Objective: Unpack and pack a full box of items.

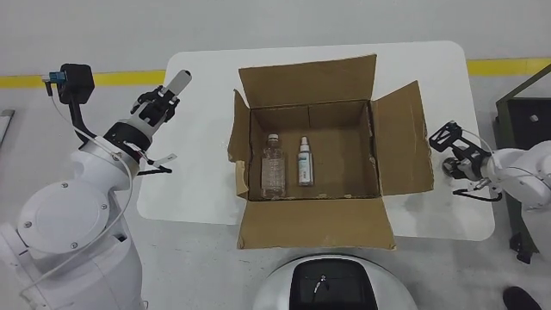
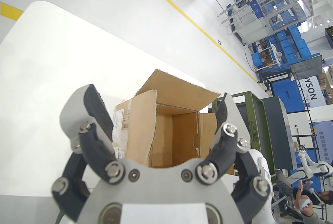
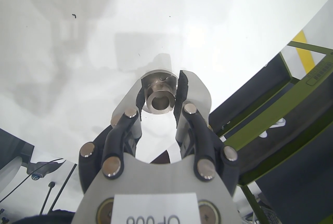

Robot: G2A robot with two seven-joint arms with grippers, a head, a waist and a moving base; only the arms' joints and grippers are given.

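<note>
An open cardboard box [image 1: 310, 82] stands mid-table with its flaps spread. Inside lie a clear bottle [image 1: 273, 165] and a small white spray bottle [image 1: 305, 161], side by side at its left half. My left gripper [image 1: 164, 99] hangs over the table's left part, a little away from the box [image 2: 140, 116]; its fingers are open [image 2: 158, 93] with nothing between them. My right gripper [image 1: 453, 151] is over the table's right edge, beyond the box's right flap. It is part open around a small metal flanged ring [image 3: 158, 99], close above the white tabletop.
The white table [image 1: 198, 181] has bare room left of the box and a narrow strip on the right. A green and dark metal frame [image 1: 525, 120] stands just off the table's right edge [image 3: 286, 116]. A yellow line [image 1: 129, 77] runs along the floor behind.
</note>
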